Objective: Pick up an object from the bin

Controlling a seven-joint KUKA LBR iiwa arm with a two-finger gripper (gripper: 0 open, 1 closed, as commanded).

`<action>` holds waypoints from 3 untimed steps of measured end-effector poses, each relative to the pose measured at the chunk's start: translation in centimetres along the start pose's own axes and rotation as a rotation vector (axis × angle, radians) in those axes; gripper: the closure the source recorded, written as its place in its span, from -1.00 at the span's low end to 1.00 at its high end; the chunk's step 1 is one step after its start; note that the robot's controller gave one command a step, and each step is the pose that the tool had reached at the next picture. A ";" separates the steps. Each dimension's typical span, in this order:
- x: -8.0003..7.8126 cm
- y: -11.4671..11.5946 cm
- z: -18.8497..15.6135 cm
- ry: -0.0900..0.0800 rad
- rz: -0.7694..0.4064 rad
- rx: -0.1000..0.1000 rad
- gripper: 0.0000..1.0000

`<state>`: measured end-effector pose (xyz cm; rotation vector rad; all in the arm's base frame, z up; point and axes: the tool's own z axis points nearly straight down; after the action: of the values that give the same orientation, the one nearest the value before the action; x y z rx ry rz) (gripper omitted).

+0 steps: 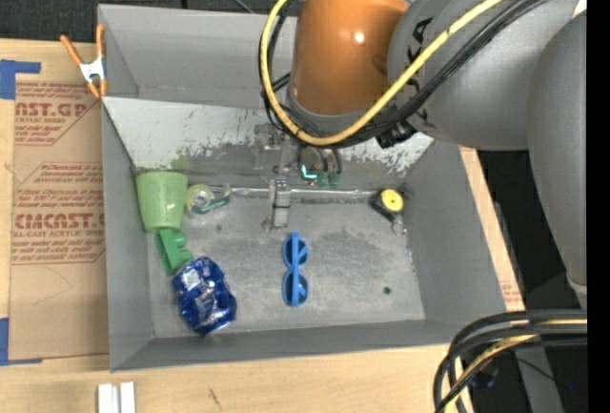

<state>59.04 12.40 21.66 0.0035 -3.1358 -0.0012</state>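
Camera view looks down into the grey bin (pixel 172 49), with the arm coming in from the right. Its orange cover (pixel 343 44) sits high over the back half of the bin, and a yellow cable (pixel 266 58) loops round the cover's left side. Below the cover, the hand (pixel 280 211) hangs over the bare, scuffed floor near the middle of the bin. From this angle it cannot be told whether the hand is open or closed, or whether it has hold of anything.

The nearest thing to the hand is a pair of small blue toy glasses (pixel 295 270). They lie flat on the floor just in front of the hand and a touch to its right, towards the near wall, with the two lenses stacked one above the other in the view. The hand is not touching them.

A green cup (pixel 160 198) lies on its side against the left wall, level with the hand and well apart from it. A small pale round piece (pixel 202 199) sits at its right side. A green block (pixel 172 247) lies just below the cup, and a crumpled blue wrapper (pixel 204 295) lies in the near left corner beside the block. A little yellow round thing (pixel 391 201) rests by the right wall, apart from the hand.
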 end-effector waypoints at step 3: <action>6.4 -7.1 14.9 -0.004 -0.788 0.001 -1.00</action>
<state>52.59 5.25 6.81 1.2090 -2.8984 -0.0025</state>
